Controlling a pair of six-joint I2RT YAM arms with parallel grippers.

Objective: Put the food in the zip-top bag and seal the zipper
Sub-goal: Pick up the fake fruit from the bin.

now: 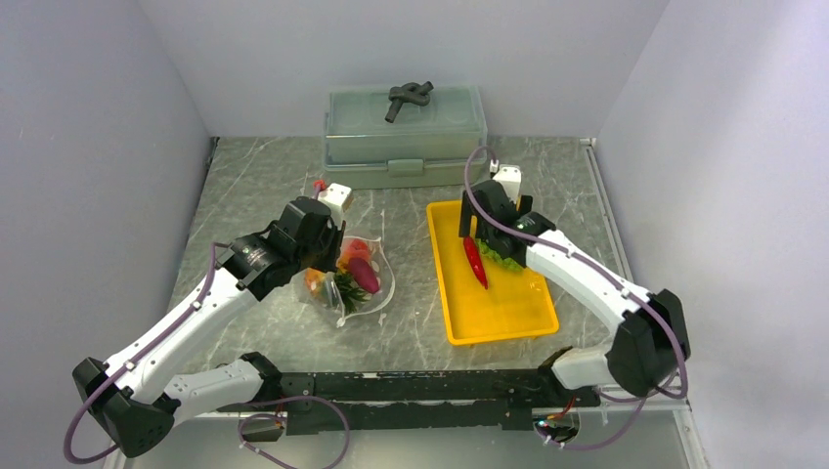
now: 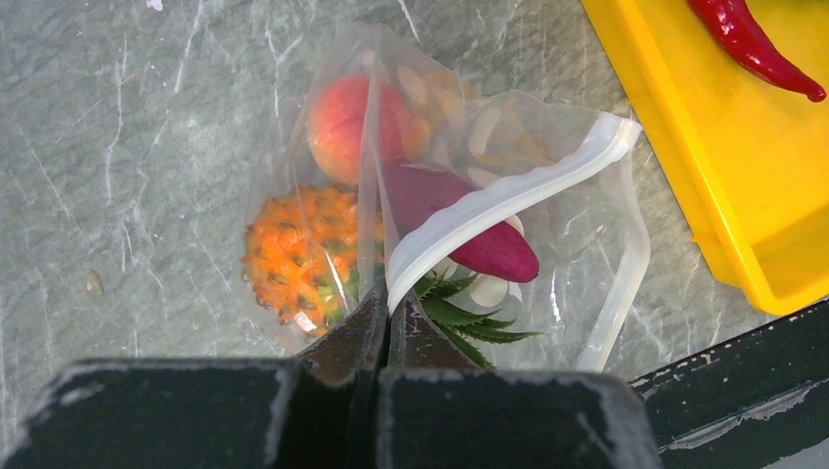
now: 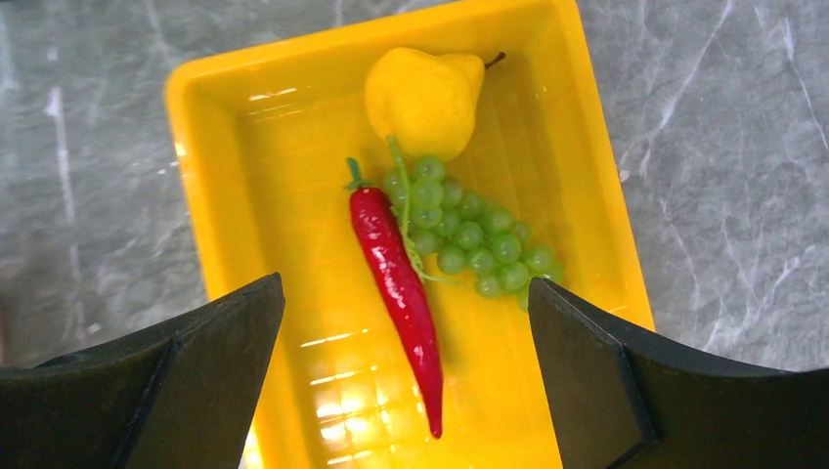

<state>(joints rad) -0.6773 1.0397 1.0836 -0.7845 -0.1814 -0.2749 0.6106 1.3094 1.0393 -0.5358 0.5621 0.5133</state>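
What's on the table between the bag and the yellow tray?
Nothing. The top view shows only a bare strip of table between the bag and the tray.

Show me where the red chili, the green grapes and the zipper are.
red chili [image 3: 399, 283]: right wrist view, middle of its body.
green grapes [image 3: 469, 234]: right wrist view, centre of bunch.
zipper [image 2: 508, 191]: left wrist view, middle of strip.

Zip-top bag [image 2: 585, 256]: clear, crinkled plastic film catching glare, its zipper [image 2: 508, 195] a smooth, whitish, translucent strip. Tray [image 3: 235, 195]: glossy yellow moulded plastic with bright reflections, holding a smooth, high-gloss chili [image 3: 396, 283], smooth shiny bead-like grapes [image 3: 479, 244] and a duller, finely dimpled pear [image 3: 425, 98]. Pineapple [image 2: 298, 254] rough and knobbly, eggplant [image 2: 499, 252] smooth satin, peach [image 2: 337, 127] matt; table [image 2: 117, 147] grey marble-look with low sheen.
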